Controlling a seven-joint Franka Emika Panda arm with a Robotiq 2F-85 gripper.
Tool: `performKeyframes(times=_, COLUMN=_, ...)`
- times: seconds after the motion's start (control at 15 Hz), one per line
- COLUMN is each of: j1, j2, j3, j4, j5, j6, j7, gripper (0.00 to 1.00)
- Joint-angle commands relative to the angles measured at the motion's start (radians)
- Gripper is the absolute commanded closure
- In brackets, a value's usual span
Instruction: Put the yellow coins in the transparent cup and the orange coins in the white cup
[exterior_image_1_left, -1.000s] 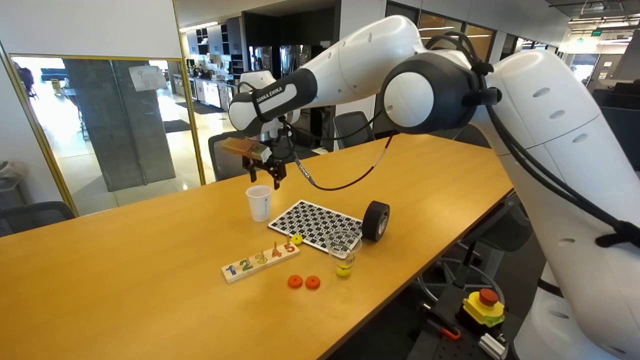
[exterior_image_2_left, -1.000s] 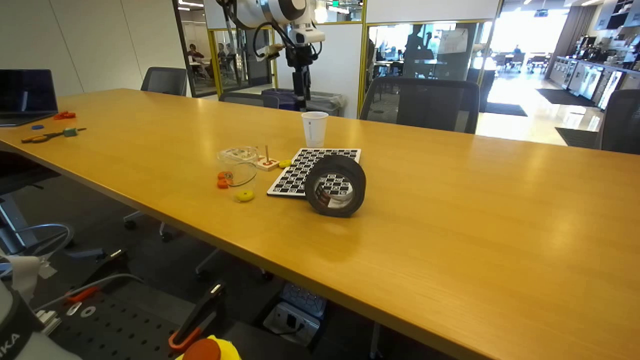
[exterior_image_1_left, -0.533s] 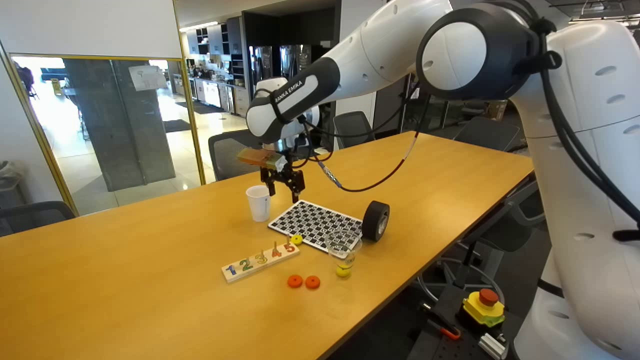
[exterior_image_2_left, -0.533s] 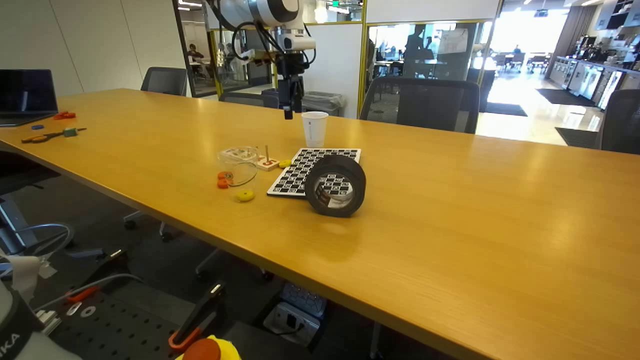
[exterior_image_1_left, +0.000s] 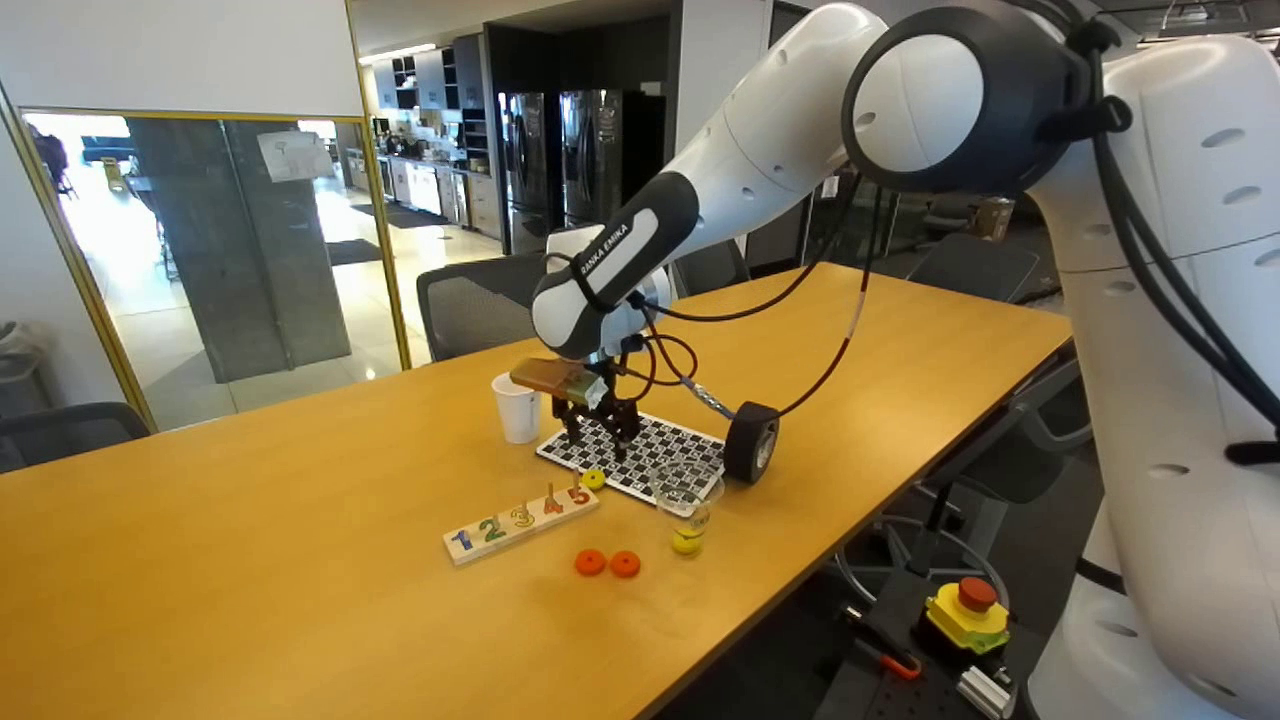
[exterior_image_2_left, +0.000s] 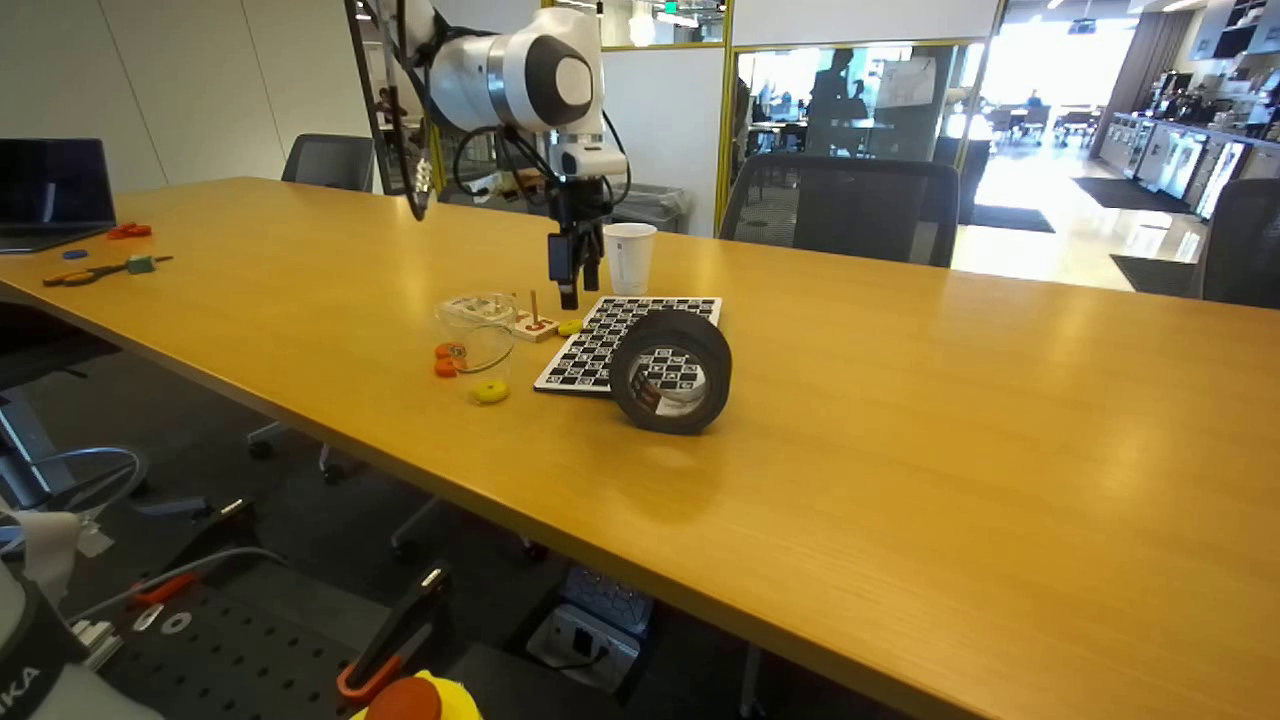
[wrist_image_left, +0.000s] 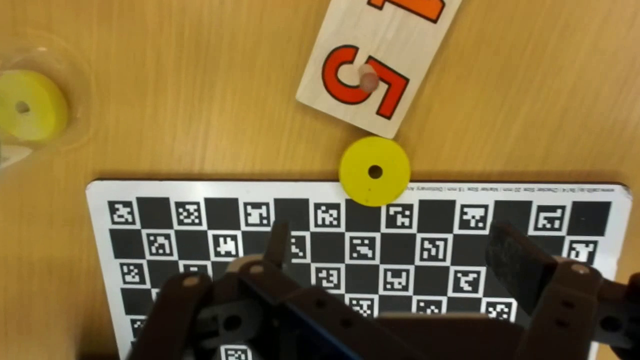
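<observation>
We find a black-and-white marker board (exterior_image_1_left: 670, 443) lying flat on the table (exterior_image_1_left: 300, 560). From it, in an exterior view, a tape roll (exterior_image_1_left: 745, 443) stands on its rim at three o'clock, just beside; we cannot confirm contact. A wooden number board (exterior_image_1_left: 535, 519) lies at eight o'clock, pegs (wrist_image_left: 369, 81) upright, its numeral 5 end pointing to two. In an exterior view we record, from the centre of that view, an open laptop (exterior_image_2_left: 55, 190) between nine and ten o'clock and a mesh-backed chair (exterior_image_2_left: 840, 205) at about two. From the laptop, a red item (exterior_image_2_left: 128, 231) lies at four o'clock and an orange-and-black tool (exterior_image_2_left: 90, 274) at five.
</observation>
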Motion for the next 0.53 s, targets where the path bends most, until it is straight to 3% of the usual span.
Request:
performKeyframes(times=0.0, j1=-0.014, j2=-0.020, j3=0.012, j4=-0.077, j5=0.032, j6=0.089, j7=-0.018, gripper=0.00)
performKeyframes(times=0.47, j1=0.003, j2=-0.019, j3=0.035, j4=-0.122, j5=0.043, j6=0.174, j7=-0.032, gripper=0.00)
